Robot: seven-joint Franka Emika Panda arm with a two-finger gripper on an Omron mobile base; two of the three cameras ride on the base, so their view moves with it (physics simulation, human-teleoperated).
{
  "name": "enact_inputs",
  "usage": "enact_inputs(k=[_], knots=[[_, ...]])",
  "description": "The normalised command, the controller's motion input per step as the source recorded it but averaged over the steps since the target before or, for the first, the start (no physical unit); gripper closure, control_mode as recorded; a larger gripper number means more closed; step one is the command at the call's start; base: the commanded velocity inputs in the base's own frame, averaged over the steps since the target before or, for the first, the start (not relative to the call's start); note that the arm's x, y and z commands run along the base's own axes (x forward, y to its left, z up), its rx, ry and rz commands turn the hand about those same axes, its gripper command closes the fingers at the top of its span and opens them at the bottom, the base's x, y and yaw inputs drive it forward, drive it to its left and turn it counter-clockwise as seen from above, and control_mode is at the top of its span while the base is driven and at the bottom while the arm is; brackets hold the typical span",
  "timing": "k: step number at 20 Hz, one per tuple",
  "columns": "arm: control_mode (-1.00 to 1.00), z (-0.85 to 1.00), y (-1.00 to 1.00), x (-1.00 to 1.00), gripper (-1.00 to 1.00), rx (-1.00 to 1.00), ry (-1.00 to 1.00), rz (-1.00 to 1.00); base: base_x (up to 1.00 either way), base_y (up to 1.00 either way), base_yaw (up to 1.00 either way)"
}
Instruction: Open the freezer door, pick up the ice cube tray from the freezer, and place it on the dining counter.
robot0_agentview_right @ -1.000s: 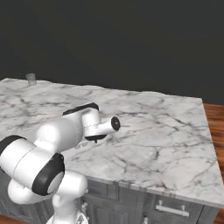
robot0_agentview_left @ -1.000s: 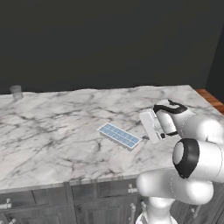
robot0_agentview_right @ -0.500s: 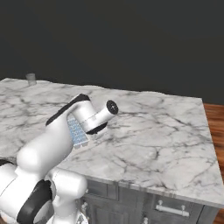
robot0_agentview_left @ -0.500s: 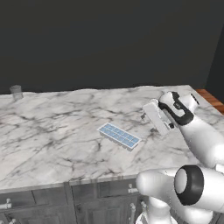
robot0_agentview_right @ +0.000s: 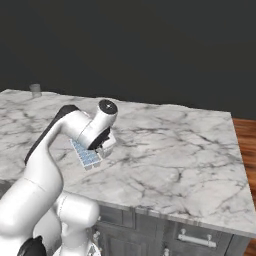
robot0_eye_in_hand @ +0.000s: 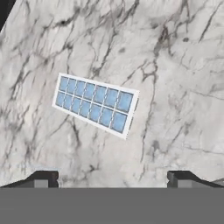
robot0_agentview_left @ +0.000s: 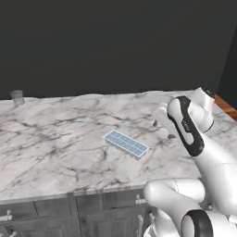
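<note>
We see the ice cube tray (robot0_eye_in_hand: pixel 95 104) lying flat on the dining counter (robot0_agentview_left: pixel 55 139), by itself, with nothing touching it. Our gripper (robot0_eye_in_hand: pixel 111 178) hangs above the marble with its two tips spread wide apart and nothing between them. A little grey cup (robot0_agentview_left: pixel 17 96) stands far away at the counter's back corner.

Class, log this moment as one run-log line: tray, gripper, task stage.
tray: ice cube tray flat on dining counter | gripper: open, above tray, apart from it | stage: approaching tray
</note>
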Motion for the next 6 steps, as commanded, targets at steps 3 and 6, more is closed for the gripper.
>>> enact_inputs(k=[3,6], knots=[[-1.0,0.24,0.0,-0.47,-1.0,-0.29,0.0,0.06,0.0,0.0,0.0],[-1.0,0.19,0.0,-0.42,-1.0,-0.27,0.0,0.08,0.0,0.0,0.0]])
